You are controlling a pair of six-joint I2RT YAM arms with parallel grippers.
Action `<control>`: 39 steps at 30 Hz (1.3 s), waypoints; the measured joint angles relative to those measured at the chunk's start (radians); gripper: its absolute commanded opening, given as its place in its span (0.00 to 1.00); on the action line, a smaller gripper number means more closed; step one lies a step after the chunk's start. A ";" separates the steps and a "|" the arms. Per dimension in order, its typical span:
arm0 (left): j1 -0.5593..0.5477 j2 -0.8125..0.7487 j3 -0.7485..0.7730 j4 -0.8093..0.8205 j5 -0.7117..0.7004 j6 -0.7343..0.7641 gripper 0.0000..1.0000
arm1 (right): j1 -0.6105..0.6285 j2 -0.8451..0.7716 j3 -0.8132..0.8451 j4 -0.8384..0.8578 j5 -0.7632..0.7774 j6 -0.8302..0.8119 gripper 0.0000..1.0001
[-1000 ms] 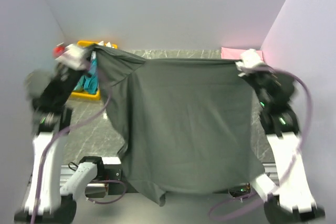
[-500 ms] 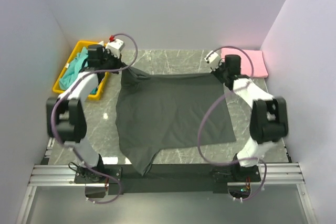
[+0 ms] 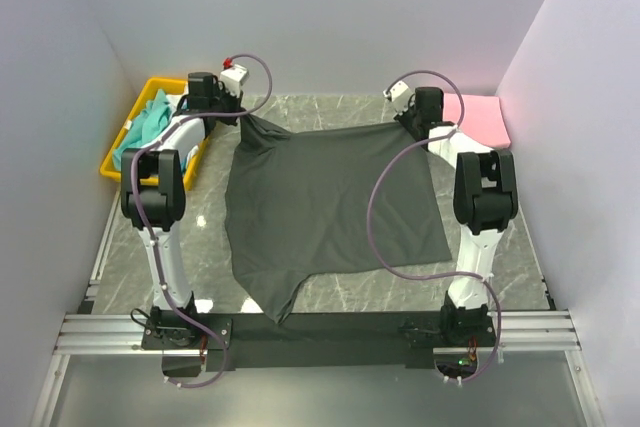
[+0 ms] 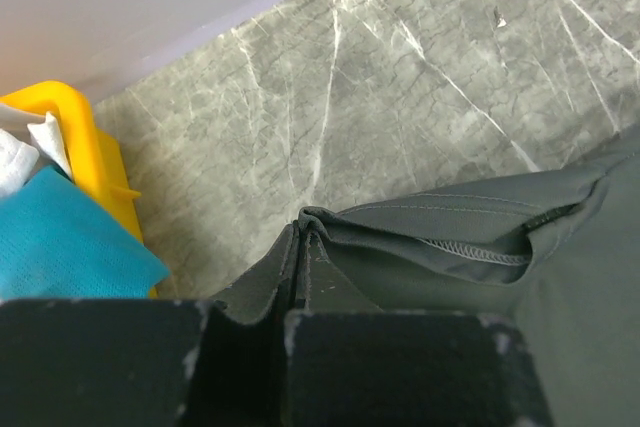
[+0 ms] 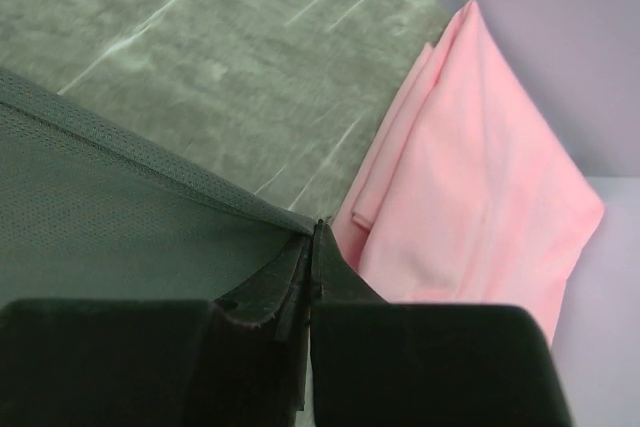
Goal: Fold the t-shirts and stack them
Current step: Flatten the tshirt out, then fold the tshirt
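Observation:
A dark charcoal grey t-shirt [image 3: 325, 202] lies spread over the middle of the marble table, its near corner drooping toward the arm bases. My left gripper [image 3: 242, 117] is shut on its far left corner [image 4: 320, 227]; my right gripper [image 3: 420, 125] is shut on its far right corner [image 5: 290, 222]. Both arms are stretched to the far side of the table. A folded pink t-shirt [image 3: 478, 117] lies at the far right, right beside the right gripper [image 5: 318, 237] in the wrist view. Teal [image 3: 145, 127] and white cloth sit in the yellow tray.
The yellow plastic tray [image 3: 125, 162] stands at the far left against the wall, its rim [image 4: 85, 137] close to the left gripper. Grey walls enclose the table on three sides. The aluminium rail [image 3: 320, 332] with the arm bases runs along the near edge.
The shirt was held up spread toward the camera; both arms have swung it away and down, laying it flat on the table with grippers at the far edge.

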 measured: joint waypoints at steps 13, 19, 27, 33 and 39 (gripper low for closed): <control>-0.002 -0.167 -0.148 -0.087 0.035 0.009 0.01 | -0.015 -0.013 0.000 -0.022 0.002 0.003 0.00; -0.005 -0.436 -0.291 -0.153 0.104 0.013 0.01 | -0.066 -0.093 -0.044 -0.043 -0.047 -0.013 0.00; -0.034 -0.510 -0.474 -0.222 0.133 0.043 0.01 | -0.085 -0.150 -0.140 -0.086 -0.108 -0.085 0.00; -0.059 -0.468 -0.601 -0.286 0.111 0.059 0.01 | -0.085 -0.151 -0.242 -0.115 -0.122 -0.137 0.00; -0.068 -0.459 -0.609 -0.361 0.126 0.140 0.27 | -0.085 -0.162 -0.279 -0.171 -0.126 -0.190 0.15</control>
